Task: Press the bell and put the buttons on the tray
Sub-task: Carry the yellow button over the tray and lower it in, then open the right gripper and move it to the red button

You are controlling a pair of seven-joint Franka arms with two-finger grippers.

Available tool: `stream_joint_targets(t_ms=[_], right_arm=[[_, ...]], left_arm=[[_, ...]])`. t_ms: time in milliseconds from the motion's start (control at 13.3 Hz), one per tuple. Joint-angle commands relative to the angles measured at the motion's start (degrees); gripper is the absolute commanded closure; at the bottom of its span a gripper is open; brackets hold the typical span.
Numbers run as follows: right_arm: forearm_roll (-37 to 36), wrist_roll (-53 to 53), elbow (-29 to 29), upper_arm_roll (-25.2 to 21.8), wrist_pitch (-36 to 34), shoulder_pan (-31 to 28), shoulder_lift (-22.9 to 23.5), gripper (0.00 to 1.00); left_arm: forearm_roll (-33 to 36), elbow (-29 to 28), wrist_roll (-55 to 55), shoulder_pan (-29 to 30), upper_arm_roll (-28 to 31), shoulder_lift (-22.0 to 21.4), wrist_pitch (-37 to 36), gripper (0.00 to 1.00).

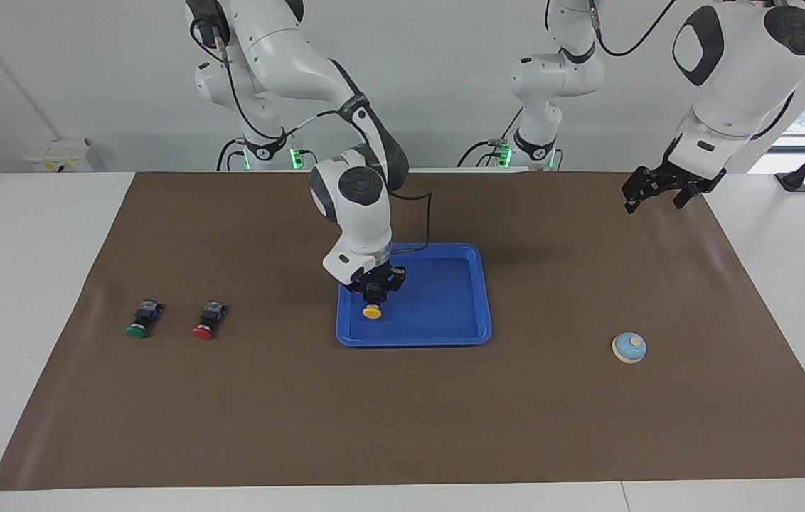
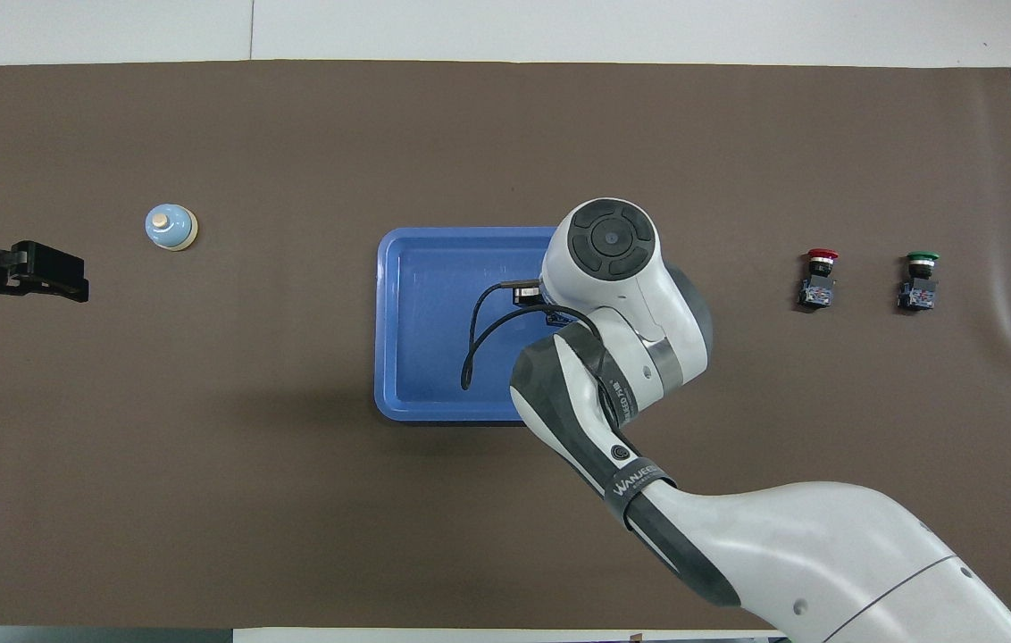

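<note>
Bright blue rectangular plastic tray (image 1: pixel 456 331) – smooth, slightly glossy – lies on a matt brown paper-like table covering (image 1: pixel 402 427), faintly creased toward its edges. Beside the tray, the white arm shells (image 2: pixel 639 295) look glossy – hard plastic.

Yellow button (image 1: pixel 372 311) over blue tray (image 1: pixel 445 313)

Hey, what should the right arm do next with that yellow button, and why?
Probably open the right end effector and lift away: it is shut on the yellow button, already low over the tray. The red button and green button wait on the mat.
</note>
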Motion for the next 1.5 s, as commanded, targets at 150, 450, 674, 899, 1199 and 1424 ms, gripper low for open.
stream_joint_targets(t_ms=[150, 450, 674, 899, 1199, 1424], right_arm=[[0.66, 0.15, -2.89, -0.13, 3.06, -0.01, -0.40, 1.00], [0.66, 6.65, -2.10, -0.13, 2.36, -0.01, -0.84, 0.00], [0.66, 6.49, 1.40, -0.82, -4.81, -2.29, -3.82, 0.00], [0.14, 3.17, 3.26, -1.00, -10.29, -8.34, -8.03, 0.00], [-0.48, -9.21, 3.00, -1.09, -13.28, -20.64, -9.37, 0.00], [-1.89, -14.68, -0.76, -1.09, -12.50, -26.98, -10.59, 0.00]], left_arm=[[-0.30, -0.37, -0.22, 0.17, 0.09, -0.89, 0.09, 0.00], [-0.30, -0.37, -0.22, 0.17, 0.09, -0.89, 0.09, 0.00], [-0.30, -0.37, -0.22, 0.17, 0.09, -0.89, 0.09, 0.00], [-0.30, -0.37, -0.22, 0.17, 0.09, -0.89, 0.09, 0.00], [-0.30, -0.37, -0.22, 0.17, 0.09, -0.98, 0.09, 0.00], [-0.30, -0.37, -0.22, 0.17, 0.09, -0.89, 0.09, 0.00]])
